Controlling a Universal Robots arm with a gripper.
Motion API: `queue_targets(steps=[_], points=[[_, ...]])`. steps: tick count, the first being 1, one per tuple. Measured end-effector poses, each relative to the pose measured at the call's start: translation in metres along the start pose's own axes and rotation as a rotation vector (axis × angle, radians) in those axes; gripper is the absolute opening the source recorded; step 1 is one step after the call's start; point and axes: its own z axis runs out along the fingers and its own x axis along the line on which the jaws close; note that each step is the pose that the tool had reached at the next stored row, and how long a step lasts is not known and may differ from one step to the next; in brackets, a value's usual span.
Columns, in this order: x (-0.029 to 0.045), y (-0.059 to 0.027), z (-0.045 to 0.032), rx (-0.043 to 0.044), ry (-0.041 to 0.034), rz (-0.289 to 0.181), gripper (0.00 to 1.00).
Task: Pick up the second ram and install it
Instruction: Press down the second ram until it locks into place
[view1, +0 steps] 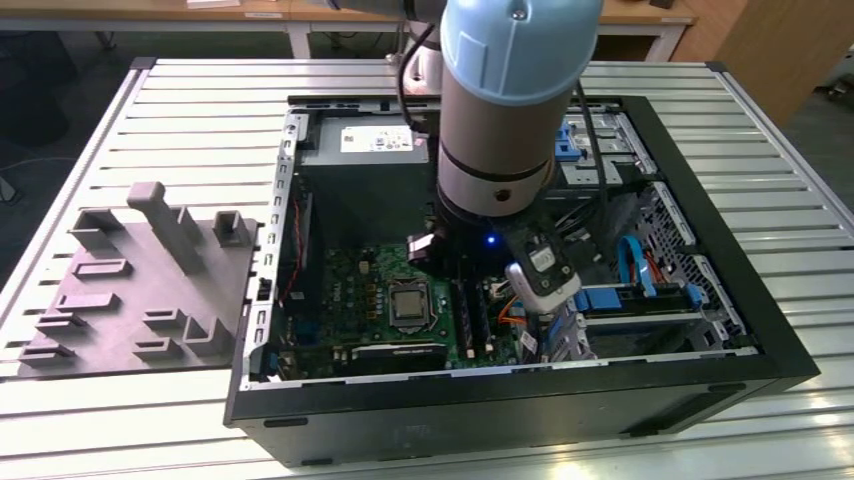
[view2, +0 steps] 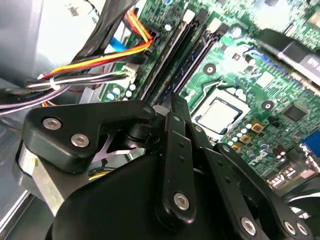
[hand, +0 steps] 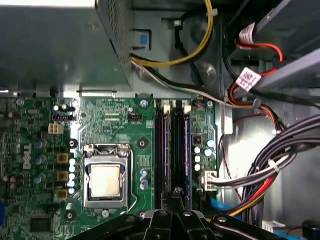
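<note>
The end effector (hand: 176, 200) hangs low inside the open computer case (view1: 747, 345), its black linkage arms drawn together so the fingertips meet in a narrow point directly over the memory slots (hand: 172, 145); it is closed, with nothing between the tips. In the second wrist view the end effector (view2: 176, 102) points at the same long dark slots (view2: 192, 52). The second ram (hand: 186, 150) appears as a dark blue strip standing on edge in the slot just beside the fingertips, but it is hard to separate from the black slot strips around it.

Just beside the slots on the green motherboard (hand: 115, 117) sits the processor socket (hand: 106, 180) with its silver lid. On the other side, bundles of cables (hand: 260, 180) in red, yellow, black and grey crowd close to the slots. The grey power supply (view1: 363, 150) fills the case's far end behind the arm (view1: 514, 100), and blue drive brackets (view1: 641, 295) lie toward the exterior view's right.

The case rests on a counter (view1: 200, 110) of pale ribbed metal slats. On the exterior view's left lies a grey moulded fixture tray (view1: 140, 285). Beyond the counter, wooden desks (view1: 187, 12) stand on a dark floor.
</note>
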Motion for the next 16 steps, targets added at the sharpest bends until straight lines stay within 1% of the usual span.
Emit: queue_targets(steps=[5, 14, 16], points=[[0.0001, -0.0063, 0.0038, 0.0, 0.0, 0.0, 0.1], [0.0, -0.0152, 0.0052, 0.0, 0.0, 0.0, 0.1], [0.0001, -0.0159, 0.006, -0.0002, -0.0001, 0.0, 0.1]])
